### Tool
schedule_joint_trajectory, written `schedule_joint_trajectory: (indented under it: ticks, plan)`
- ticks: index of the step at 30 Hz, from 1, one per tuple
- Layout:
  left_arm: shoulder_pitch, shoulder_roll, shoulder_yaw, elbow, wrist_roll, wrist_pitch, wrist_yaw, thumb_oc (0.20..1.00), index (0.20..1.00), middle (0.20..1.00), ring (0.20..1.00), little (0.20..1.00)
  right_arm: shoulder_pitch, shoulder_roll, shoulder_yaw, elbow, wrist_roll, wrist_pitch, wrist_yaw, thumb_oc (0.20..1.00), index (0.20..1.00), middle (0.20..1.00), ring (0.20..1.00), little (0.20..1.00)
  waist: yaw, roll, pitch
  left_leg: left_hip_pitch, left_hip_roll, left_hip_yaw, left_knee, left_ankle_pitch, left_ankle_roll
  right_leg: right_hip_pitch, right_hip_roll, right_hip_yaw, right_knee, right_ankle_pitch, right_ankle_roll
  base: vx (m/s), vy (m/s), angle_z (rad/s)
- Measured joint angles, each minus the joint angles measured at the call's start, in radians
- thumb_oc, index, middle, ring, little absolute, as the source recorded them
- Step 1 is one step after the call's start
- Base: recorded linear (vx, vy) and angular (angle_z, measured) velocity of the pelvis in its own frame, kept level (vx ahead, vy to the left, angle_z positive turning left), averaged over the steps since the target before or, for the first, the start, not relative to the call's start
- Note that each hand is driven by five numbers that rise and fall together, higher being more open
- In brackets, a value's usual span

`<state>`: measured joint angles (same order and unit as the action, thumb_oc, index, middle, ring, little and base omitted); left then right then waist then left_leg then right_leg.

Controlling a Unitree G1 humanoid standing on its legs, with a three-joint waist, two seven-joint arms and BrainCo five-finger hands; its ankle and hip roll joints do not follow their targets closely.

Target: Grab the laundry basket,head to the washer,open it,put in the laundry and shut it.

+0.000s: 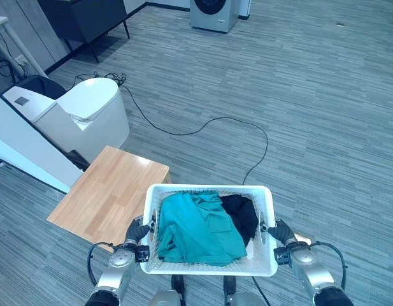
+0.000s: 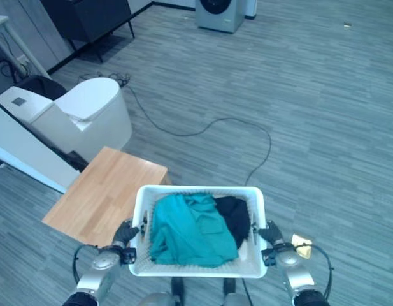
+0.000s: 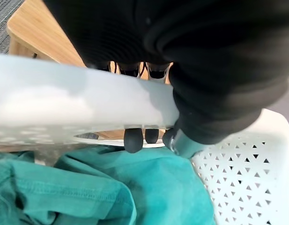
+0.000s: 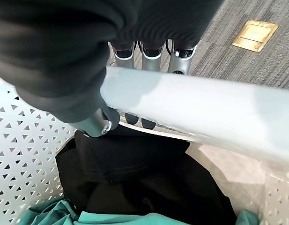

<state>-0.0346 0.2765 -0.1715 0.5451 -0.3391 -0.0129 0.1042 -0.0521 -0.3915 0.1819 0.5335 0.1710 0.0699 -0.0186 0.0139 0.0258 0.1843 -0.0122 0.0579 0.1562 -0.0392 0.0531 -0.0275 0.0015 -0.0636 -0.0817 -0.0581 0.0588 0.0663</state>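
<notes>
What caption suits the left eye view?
Both hands grip a white perforated plastic laundry basket of teal and black clothes, washer far ahead.

The washer is cut off by the frame's top edge, far ahead of both hands. The black garment is partly covered by the teal garment.
</notes>
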Motion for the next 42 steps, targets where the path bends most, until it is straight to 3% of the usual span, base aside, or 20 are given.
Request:
schedule_joint_trajectory:
  ticks: [9,14,17,20,21,22,24,26,28,30,31,32,33,34,35,36,37,38,40,42]
  plan:
    - [-0.037,0.002,0.000,0.005,0.007,0.001,0.001,0.200,0.200,0.200,0.200,0.200,-0.036,0.000,0.001,0.029,0.001,0.001,-0.001,0.200,0.200,0.200,0.200,0.200,-0.011,-0.011,0.001,0.013,-0.016,0.022,-0.007,-0.008,0.010,-0.001,-0.006,0.025,0.001,0.006,0.010,0.06,0.072,-0.07]
    - [-0.041,0.008,-0.001,0.011,0.035,0.002,0.000,0.200,0.200,0.200,0.200,0.200,-0.046,0.016,0.000,0.069,0.005,0.001,0.001,0.200,0.200,0.200,0.200,0.200,-0.021,-0.027,-0.004,0.028,-0.036,0.052,-0.015,-0.026,0.034,-0.018,-0.023,0.052,0.031,-0.002,0.026,0.08,0.123,-0.16]
    - [-0.047,0.014,-0.001,0.014,0.035,0.007,0.000,0.200,0.200,0.200,0.200,0.200,-0.045,0.021,0.000,0.069,0.005,0.001,0.002,0.200,0.200,0.200,0.200,0.200,-0.034,-0.026,-0.002,0.027,-0.048,0.051,-0.017,-0.040,0.050,-0.113,-0.031,0.055,0.204,-0.027,0.059,0.09,0.153,-0.16]
    - [-0.056,0.020,-0.002,0.020,0.035,0.009,-0.001,0.200,0.200,0.200,0.200,0.200,-0.043,0.026,0.001,0.066,0.008,0.001,0.001,0.200,0.200,0.200,0.200,0.200,-0.049,-0.034,0.008,0.033,-0.060,0.052,-0.008,-0.048,0.080,-0.258,-0.052,0.051,0.486,-0.029,0.086,0.11,0.099,-0.10]
    - [-0.057,0.022,-0.002,0.021,0.035,0.009,-0.001,0.200,0.200,0.200,0.200,0.200,-0.047,0.027,0.001,0.065,0.008,0.001,0.001,0.200,0.200,0.200,0.200,0.200,-0.050,-0.036,0.021,0.042,-0.067,0.054,-0.010,-0.052,0.091,-0.307,-0.067,0.045,0.561,-0.023,0.108,0.24,0.047,-0.21]
    - [-0.054,0.023,-0.002,0.023,0.035,0.009,0.000,0.200,0.200,0.200,0.200,0.200,-0.045,0.028,0.001,0.063,0.008,0.001,0.001,0.200,0.200,0.200,0.200,0.200,-0.052,-0.037,0.027,0.046,-0.073,0.069,-0.017,-0.057,0.097,-0.347,-0.084,0.018,0.595,-0.057,0.131,0.28,0.002,-0.30]
    - [-0.056,0.026,-0.002,0.029,0.035,0.010,-0.001,0.200,0.200,0.200,0.200,0.200,-0.035,0.029,0.005,0.057,0.008,0.001,0.005,0.200,0.200,0.200,0.200,0.200,-0.058,-0.032,0.039,0.043,-0.089,0.072,-0.016,-0.065,0.107,-0.390,-0.086,-0.002,0.453,-0.086,0.127,0.34,-0.032,-0.18]
    - [-0.091,0.025,0.000,0.074,0.034,0.007,-0.003,0.200,0.200,0.200,0.200,0.200,-0.033,0.030,0.007,0.040,0.008,0.001,0.000,0.200,0.200,0.200,0.200,0.200,-0.066,-0.050,0.060,0.042,-0.117,0.075,-0.014,-0.074,0.110,-0.420,-0.095,-0.024,0.230,-0.061,0.148,0.39,-0.045,-0.03]
    - [-0.090,0.019,0.010,0.082,0.031,0.003,-0.003,0.200,0.200,0.200,0.200,0.200,-0.038,0.032,0.000,0.025,0.005,0.002,-0.006,0.200,0.200,0.200,0.200,0.200,-0.083,-0.069,0.072,0.045,-0.136,0.074,0.017,-0.108,0.111,-0.433,-0.110,-0.073,0.103,-0.039,0.137,0.41,-0.062,0.13]
    - [-0.087,0.015,0.010,0.080,0.031,0.002,-0.003,0.200,0.200,0.200,0.200,0.200,-0.036,0.031,-0.004,0.022,0.004,0.002,-0.006,0.200,0.200,0.200,0.200,0.200,-0.084,-0.069,0.072,0.046,-0.135,0.070,0.030,-0.121,0.108,-0.437,-0.108,-0.070,0.119,-0.035,0.132,0.40,-0.116,0.18]
    - [-0.075,0.012,0.007,0.066,0.031,0.000,-0.004,0.200,0.200,0.200,0.200,0.200,-0.027,0.024,-0.005,0.020,0.002,0.002,-0.004,0.200,0.200,0.200,0.200,0.200,-0.087,-0.071,0.058,0.048,-0.130,0.060,0.058,-0.145,0.113,-0.437,-0.098,-0.064,0.165,-0.013,0.107,0.28,-0.101,0.42]
    - [-0.072,0.005,-0.001,0.067,0.031,0.001,-0.001,0.200,0.200,0.200,0.200,0.200,-0.007,0.019,-0.006,0.015,0.002,0.003,-0.002,0.200,0.200,0.200,0.200,0.200,-0.089,-0.069,0.037,0.046,-0.119,0.026,0.082,-0.180,0.095,-0.412,-0.062,-0.030,0.224,-0.006,0.087,0.26,-0.109,1.11]
    - [-0.068,-0.009,-0.013,0.080,0.031,0.002,-0.001,0.200,0.200,0.200,0.200,0.200,0.034,0.017,-0.015,0.013,0.003,0.003,-0.003,0.200,0.200,0.200,0.200,0.200,-0.125,-0.055,0.015,0.038,-0.102,-0.038,0.147,-0.205,0.060,-0.342,-0.028,0.019,0.252,0.003,0.061,0.22,-0.142,1.37]
    - [-0.059,-0.012,-0.031,0.086,0.031,0.001,-0.003,0.200,0.200,0.200,0.200,0.200,0.067,0.007,-0.016,0.004,0.004,0.002,0.003,0.200,0.200,0.200,0.200,0.200,-0.140,-0.046,-0.003,0.030,-0.082,-0.064,0.199,-0.232,0.027,-0.278,-0.001,0.013,0.215,0.031,-0.037,0.41,-0.299,1.18]
    - [-0.053,-0.017,-0.037,0.097,0.030,0.001,-0.002,0.200,0.200,0.200,0.200,0.200,0.069,0.004,-0.016,0.008,0.004,0.003,0.002,0.200,0.200,0.200,0.200,0.200,-0.131,-0.034,-0.007,0.004,-0.063,-0.066,0.298,-0.251,-0.005,-0.260,0.016,0.002,0.223,0.002,-0.044,0.38,-0.312,0.81]
    - [-0.062,-0.019,-0.042,0.110,0.023,0.002,-0.005,0.200,0.200,0.200,0.200,0.200,0.073,-0.001,-0.024,0.001,0.006,0.001,0.004,0.200,0.200,0.200,0.200,0.200,-0.133,-0.035,-0.006,-0.179,-0.036,-0.095,0.667,-0.194,-0.090,-0.231,0.023,-0.043,0.233,-0.041,-0.104,0.41,-0.312,0.48]
    - [-0.086,-0.024,-0.054,0.121,0.023,0.000,-0.007,0.200,0.200,0.200,0.200,0.200,0.080,-0.009,-0.027,0.002,0.011,-0.003,0.004,0.200,0.200,0.200,0.200,0.200,-0.129,-0.045,0.001,-0.319,-0.015,-0.103,0.899,-0.050,-0.130,-0.221,0.017,-0.061,0.231,-0.047,-0.113,0.31,-0.165,0.41]
    - [-0.090,-0.025,-0.056,0.140,0.022,0.000,-0.003,0.200,0.200,0.200,0.200,0.200,0.080,-0.003,-0.026,0.011,0.011,-0.002,0.000,0.200,0.200,0.200,0.200,0.200,-0.120,-0.054,0.007,-0.379,0.004,-0.088,0.990,-0.050,-0.117,-0.190,0.024,-0.060,0.230,-0.051,-0.118,0.35,-0.075,0.05]
    - [-0.085,-0.023,-0.059,0.142,0.021,0.005,-0.009,0.200,0.200,0.200,0.200,0.200,0.079,-0.006,-0.025,0.010,0.011,-0.006,-0.004,0.200,0.200,0.200,0.200,0.200,-0.115,-0.062,0.010,-0.410,0.016,-0.056,0.936,-0.077,-0.094,-0.117,0.036,-0.061,0.186,-0.076,-0.135,0.25,0.007,0.00]
    - [-0.092,-0.023,-0.070,0.133,0.020,-0.002,-0.008,0.200,0.200,0.200,0.200,0.200,0.078,-0.015,-0.023,0.014,0.011,-0.006,-0.004,0.200,0.200,0.200,0.200,0.200,-0.103,-0.065,0.013,-0.416,-0.004,-0.038,0.706,-0.090,-0.074,-0.071,0.050,-0.052,0.152,-0.092,-0.137,0.55,0.074,-0.13]
